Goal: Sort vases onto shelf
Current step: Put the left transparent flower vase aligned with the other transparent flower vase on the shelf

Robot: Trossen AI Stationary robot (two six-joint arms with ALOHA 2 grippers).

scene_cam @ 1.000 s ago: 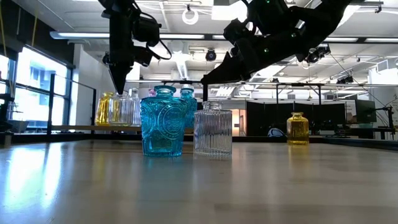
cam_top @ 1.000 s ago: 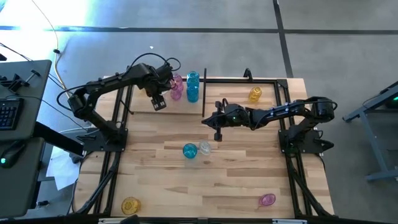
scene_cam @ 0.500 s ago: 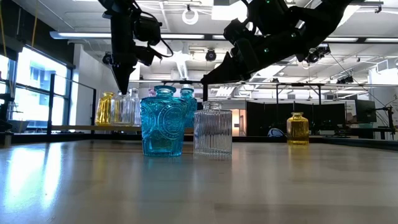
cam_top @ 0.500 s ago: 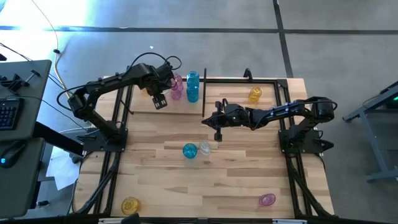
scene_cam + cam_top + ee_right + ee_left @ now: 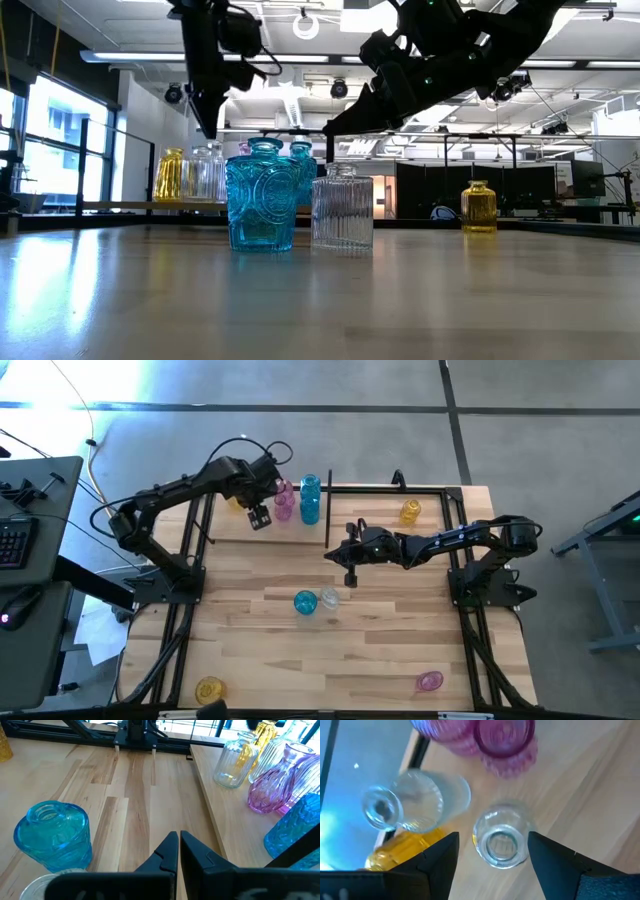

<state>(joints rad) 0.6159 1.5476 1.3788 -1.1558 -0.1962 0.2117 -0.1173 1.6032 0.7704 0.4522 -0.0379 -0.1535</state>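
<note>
The left gripper (image 5: 260, 516) hangs over the far-left part of the shelf (image 5: 440, 491), fingers spread with nothing between them; from above, the pink vases (image 5: 284, 500) and two teal vases (image 5: 309, 499) stand just beside it. The right gripper (image 5: 349, 571) waits mid-table, pinched shut on nothing, near a blue vase (image 5: 304, 602) and a clear vase (image 5: 328, 599). More vases sit at the near edge.

At table height, the left arm's tip hangs above the row of jars at the far left, clear of them. This level look shows height, which the top view cannot.

The left wrist camera alone reveals a clear jar (image 5: 501, 841) directly below the open fingers (image 5: 440, 851), with another clear one (image 5: 415, 806) standing nearby. I reckon any sideways drift could topple these crowded neighbours.

The right wrist view confirms its fingers (image 5: 167, 852) meet.
</note>
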